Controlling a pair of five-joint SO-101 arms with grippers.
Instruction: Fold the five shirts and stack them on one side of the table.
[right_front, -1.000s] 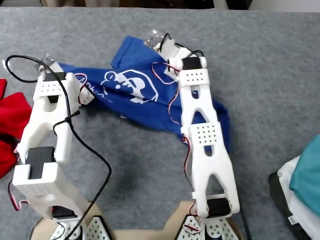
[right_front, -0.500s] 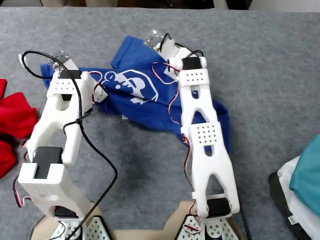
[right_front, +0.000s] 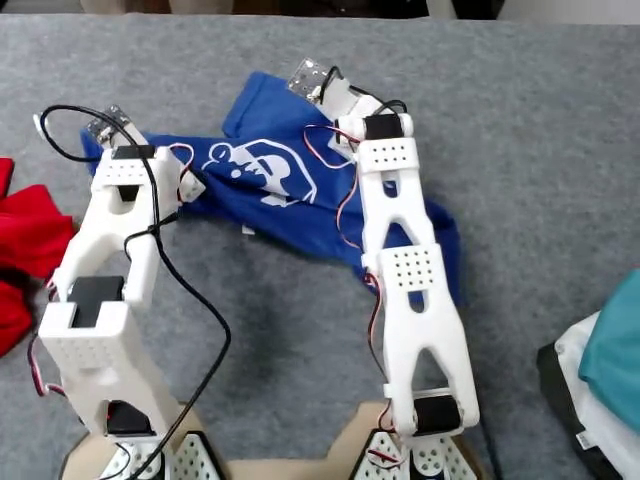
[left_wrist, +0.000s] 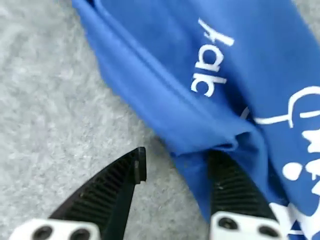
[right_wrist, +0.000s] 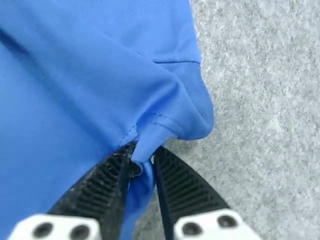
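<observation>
1. Looking down from the high view, the blue shirt (right_front: 270, 185) lies crumpled mid-table on the grey table cover (right_front: 520, 150), white print up, with part of it under the right arm (right_front: 400, 230). A red shirt (right_front: 25, 240) sits at the left edge, well apart from a pile topped by a teal garment (right_front: 612, 360) at the right edge. The left gripper (right_front: 110, 128) is at the blue shirt's left end and the right gripper (right_front: 308, 78) at its far edge. From up here I cannot tell how their fingers stand.
2. Left wrist view: the left gripper (left_wrist: 180, 160) is spread wide and grasps nothing. One finger hangs over bare grey cover. The other finger (left_wrist: 232, 190) has its tip tucked under the folded edge of the blue shirt (left_wrist: 165, 75), close to the white lettering.
3. Right wrist view: the right gripper (right_wrist: 142, 150) is clenched on a fold of the blue shirt's (right_wrist: 75, 75) hem, pinched between its ribbed pads. Bare grey cover (right_wrist: 260, 100) lies just beside it.
</observation>
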